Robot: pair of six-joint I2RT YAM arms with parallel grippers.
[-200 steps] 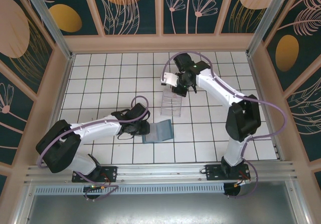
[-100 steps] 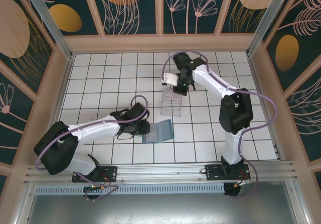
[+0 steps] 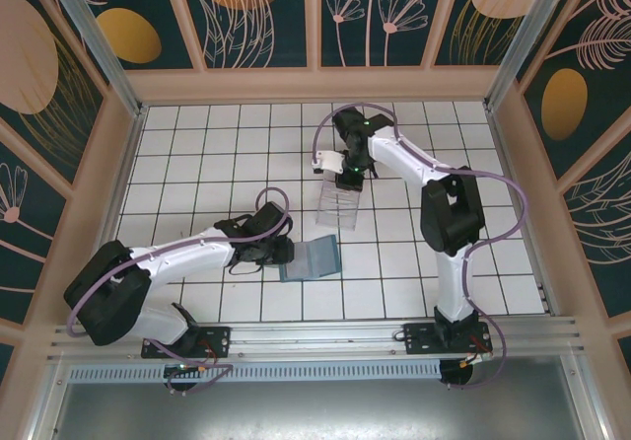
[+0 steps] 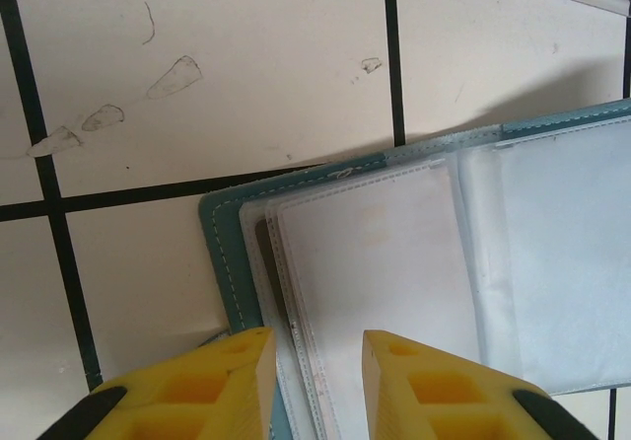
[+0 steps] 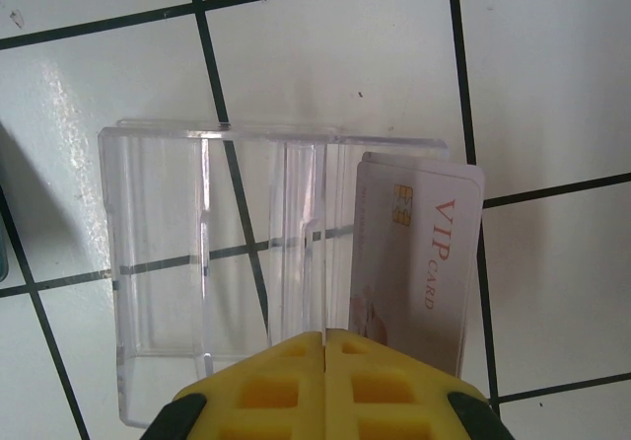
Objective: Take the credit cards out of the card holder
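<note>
Floor (image 3: 227, 154): was of glossy white square tiles with dark grout lines, carrying a few grey scuff marks (image 4: 173, 77). Walls (image 3: 256, 6): were dark teal panels printed with pale pink and ochre botanical motifs, set in a light wooden frame (image 3: 315, 83). Corner posts (image 3: 91, 36): were silver aluminium extrusion. Near edge: held an aluminium rail (image 3: 315, 333), a perforated strip (image 3: 315, 371) and a grey metal sheet (image 3: 315, 410). Lighting was even and soft.

left gripper (image 3: 287, 252) meets the open card holder (image 3: 315, 258) near clear tray (image 3: 338, 204).
</note>
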